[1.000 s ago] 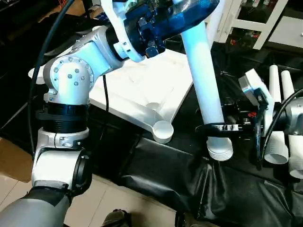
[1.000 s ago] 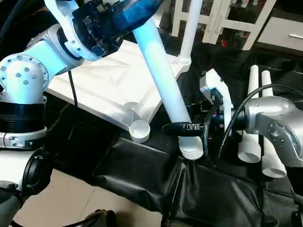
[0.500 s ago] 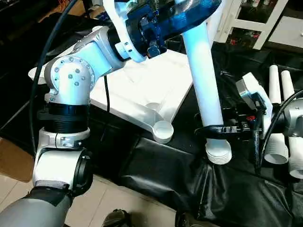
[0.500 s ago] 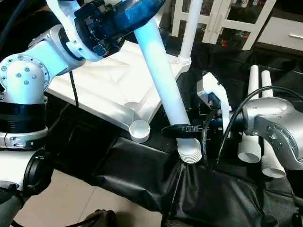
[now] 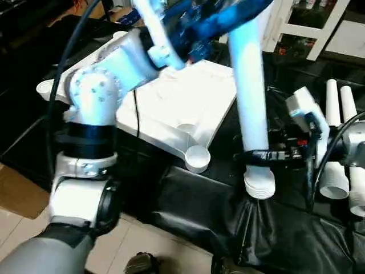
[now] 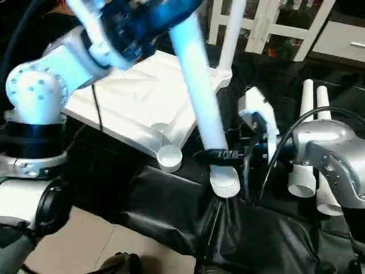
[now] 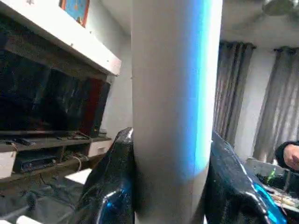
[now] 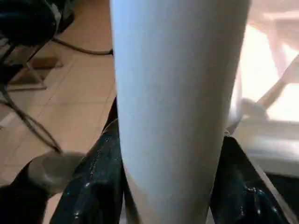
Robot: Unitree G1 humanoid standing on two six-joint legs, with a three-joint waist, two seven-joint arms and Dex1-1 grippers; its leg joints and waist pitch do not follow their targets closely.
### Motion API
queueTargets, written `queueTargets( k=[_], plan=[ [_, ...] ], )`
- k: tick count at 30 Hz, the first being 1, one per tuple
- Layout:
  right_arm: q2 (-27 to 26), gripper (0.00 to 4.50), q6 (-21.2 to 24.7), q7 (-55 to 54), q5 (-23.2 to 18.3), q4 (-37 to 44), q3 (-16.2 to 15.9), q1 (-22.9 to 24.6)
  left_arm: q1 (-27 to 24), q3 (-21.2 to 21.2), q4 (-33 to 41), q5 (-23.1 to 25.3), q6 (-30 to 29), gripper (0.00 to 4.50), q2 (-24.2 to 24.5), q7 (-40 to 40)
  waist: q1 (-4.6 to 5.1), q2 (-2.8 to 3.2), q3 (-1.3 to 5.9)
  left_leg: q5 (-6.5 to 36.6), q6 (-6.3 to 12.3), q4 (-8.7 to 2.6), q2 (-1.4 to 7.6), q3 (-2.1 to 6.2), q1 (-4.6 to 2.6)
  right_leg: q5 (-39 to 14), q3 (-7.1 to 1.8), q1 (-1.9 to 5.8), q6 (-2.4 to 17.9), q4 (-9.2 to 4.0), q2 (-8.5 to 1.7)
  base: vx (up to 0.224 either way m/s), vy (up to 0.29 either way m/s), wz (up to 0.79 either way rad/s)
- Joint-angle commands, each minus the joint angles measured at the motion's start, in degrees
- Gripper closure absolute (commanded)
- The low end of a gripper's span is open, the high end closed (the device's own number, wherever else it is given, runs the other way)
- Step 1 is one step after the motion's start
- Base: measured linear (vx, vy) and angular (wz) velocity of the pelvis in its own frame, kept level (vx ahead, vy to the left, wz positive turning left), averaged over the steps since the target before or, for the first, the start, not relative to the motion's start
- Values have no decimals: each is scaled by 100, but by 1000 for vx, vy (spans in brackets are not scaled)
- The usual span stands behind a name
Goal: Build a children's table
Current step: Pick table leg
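1. Left eye view: a long white tube leg [image 5: 251, 108], smooth plastic cylinder with a ribbed lower end, stands nearly upright above the black-draped work table [image 5: 285, 240]. The left gripper [image 5: 219, 17], glossy black-blue fingers, is clamped on the leg's upper part. The right gripper [image 5: 256, 155] is closed around the leg just above the ribbed end, which hangs over the wrinkled black cloth near the work table's front edge.

2. Left eye view, tabletop: the white plastic tabletop [image 5: 182, 103] lies underside up toward the work table's left side, raised ribs crossing it. A round corner socket [image 5: 197, 158], open cup shape, sits at its near corner, just left of the held leg's end and apart from it.

3. Right eye view: same arrangement. A second leg [image 6: 231, 34] stands upright in the tabletop's far corner socket. Two spare legs [image 6: 311, 142] lie side by side toward the work table's right edge, hollow ends facing front, behind the silver right forearm [image 6: 336, 165].

4. Left wrist view: the two fingers [image 7: 112, 182] press both sides of the matte white cylinder; no gap seen.

5. Right wrist view: shiny black fingers [image 8: 93, 186] flank the leg on both sides, touching it; tan tiled floor [image 8: 70, 93] behind.
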State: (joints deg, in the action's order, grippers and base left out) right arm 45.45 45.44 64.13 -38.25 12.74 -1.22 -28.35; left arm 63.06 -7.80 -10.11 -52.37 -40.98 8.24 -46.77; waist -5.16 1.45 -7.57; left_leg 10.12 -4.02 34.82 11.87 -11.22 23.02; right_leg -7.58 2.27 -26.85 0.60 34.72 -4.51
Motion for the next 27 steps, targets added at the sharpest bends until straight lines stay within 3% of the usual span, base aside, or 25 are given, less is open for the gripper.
queueTargets(
  k=[1, 3, 4, 5, 6, 7, 11, 12, 13, 14, 15, 16, 17, 18, 19, 20, 21, 22, 25, 27],
  plan=[
    [-102, 266, -103, -277, 166, -77, 29, -1, 302, -467, -223, 106, 480, 230, -13, 543, -21, -65, 538, 554, 625, -285, 2, 36, -79, -811, -133, 542, 1558, -324, -172, 0, 0, 0],
    [-434, 268, -312, -893, 283, -394, 363, -162, 444, -781, -536, 87, 755, 222, 31, 797, 11, -65, 534, 578, 576, -271, -43, 26, -43, -904, -120, 530, 1496, -357, -171, 0, 0, 0],
    [-534, 269, -372, -1074, 293, -487, 488, -203, 462, -870, -596, 103, 848, 211, 67, 885, 32, -83, 537, 599, 536, -273, -60, 36, -28, -964, -104, 560, 1454, -356, -172, 0, 0, 0],
    [-534, 269, -372, -1074, 293, -487, 488, -203, 462, -870, -596, 103, 848, 199, 67, 885, 19, -96, 539, 643, 510, -276, -60, 35, -47, -1069, -101, 561, 1403, -373, -169, 0, 0, 0],
    [-746, 269, -486, -1579, 320, -681, 846, -242, 338, -999, -652, 188, 951, 185, 251, 919, 10, -57, 525, 624, 480, -284, -55, 27, -67, -1206, -123, 532, 1313, -377, -163, 0, 0, 0],
    [-807, 269, -551, -1759, 357, -721, 970, -217, 237, -1029, -651, 203, 932, 184, 347, 843, 15, -40, 535, 595, 480, -287, -53, 24, -83, -1236, -110, 516, 1281, -381, -145, 0, 0, 0],
    [-1003, 269, -680, -2307, 486, -800, 1287, -61, -168, -975, -560, 505, 1059, 184, 657, 607, 12, -22, 544, 428, 517, -296, -33, 27, -90, -886, -114, 503, 1338, -339, -127, 0, 0, 0],
    [-1075, 269, -718, -2466, 532, -772, 1365, 2, -372, -724, -523, 882, 1288, 184, 845, 368, 12, 2, 553, 387, 541, -302, -24, 31, -103, -796, -112, 501, 1363, -327, -134, 0, 0, 0],
    [-1075, 269, -718, -2466, 532, -772, 1365, 2, -372, -724, -523, 882, 1288, 166, 845, 368, 27, 11, 550, 408, 545, -311, -16, 28, -104, -780, -110, 498, 1372, -321, -130, 0, 0, 0],
    [-1118, 269, -717, -2564, 543, -746, 1420, 43, -560, -336, -545, 1388, 1566, 166, 1053, 213, 25, -14, 553, 407, 553, -313, -14, 29, -112, -759, -112, 502, 1376, -330, -132, 0, 0, 0],
    [-1273, 269, -828, -2835, 673, -675, 1484, 144, -1114, 1239, -912, 3149, 2879, 145, 1773, -379, -13, 17, 542, 468, 643, -339, 29, 92, -113, -997, -103, 470, 1176, -393, -171, 0, 0, 0],
    [-1304, 269, -858, -2886, 702, -658, 1492, 165, -1221, 1565, -996, 3500, 3152, 145, 1918, -499, 13, 44, 530, 597, 607, -349, 42, 63, -132, -1195, -113, 454, 1018, -388, -170, 0, 0, 0],
    [-1392, 269, -951, -2970, 740, -588, 1471, 205, -1399, 2041, -1195, 3997, 3597, 138, 2095, -642, 26, 32, 515, 623, 509, -366, 21, 71, -139, -1380, -125, 456, 852, -412, -181, 0, 0, 0],
    [-1442, 269, -1006, -3009, 751, -543, 1453, 226, -1480, 2226, -1295, 4190, 3782, 127, 2154, -686, 36, 43, 549, 471, 370, -365, 10, 38, -161, -1127, -150, 465, 900, -349, -170, 0, 0, 0],
    [-1479, 269, -1002, -3041, 737, -504, 1448, 233, -1525, 2305, -1331, 4264, 3858, 115, 2174, -719, 29, 40, 559, 406, 360, -359, 10, 36, -154, -975, -155, 462, 959, -338, -162, 0, 0, 0],
    [-1564, 269, -993, -3113, 704, -415, 1435, 251, -1628, 2484, -1411, 4432, 4030, 109, 2220, -794, 14, 113, 580, 285, 339, -349, 14, 43, -144, -620, -154, 467, 1121, -294, -174, 0, 0, 0],
    [-1679, 269, -989, -3191, 659, -263, 1399, 286, -1759, 2634, -1493, 4548, 4159, 106, 2245, -892, 17, 146, 593, 190, 344, -339, 10, 49, -133, -246, -147, 480, 1253, -238, -163, 0, 0, 0],
    [-1795, 269, -944, -3270, 587, -83, 1365, 344, -1862, 2715, -1605, 4692, 4351, 106, 2243, -999, 28, 115, 591, 194, 383, -337, 2, 40, -127, -23, -149, 489, 1347, -233, -161, 0, 0, 0],
    [-1928, 269, -862, -3340, 504, 252, 1260, 523, -1922, 2874, -2003, 5027, 4789, 106, 2262, -1138, 25, 115, 580, 369, 376, -353, 11, 34, -132, -21, -159, 501, 1464, -232, -188, 0, 0, 0],
    [-1939, 269, -862, -3346, 508, 306, 1243, 572, -1882, 2946, -2173, 5108, 4941, 106, 2281, -1160, 32, 115, 550, 692, 271, -380, 16, 26, -152, -448, -168, 493, 1404, -278, -193, 0, 0, 0]
  ],
)
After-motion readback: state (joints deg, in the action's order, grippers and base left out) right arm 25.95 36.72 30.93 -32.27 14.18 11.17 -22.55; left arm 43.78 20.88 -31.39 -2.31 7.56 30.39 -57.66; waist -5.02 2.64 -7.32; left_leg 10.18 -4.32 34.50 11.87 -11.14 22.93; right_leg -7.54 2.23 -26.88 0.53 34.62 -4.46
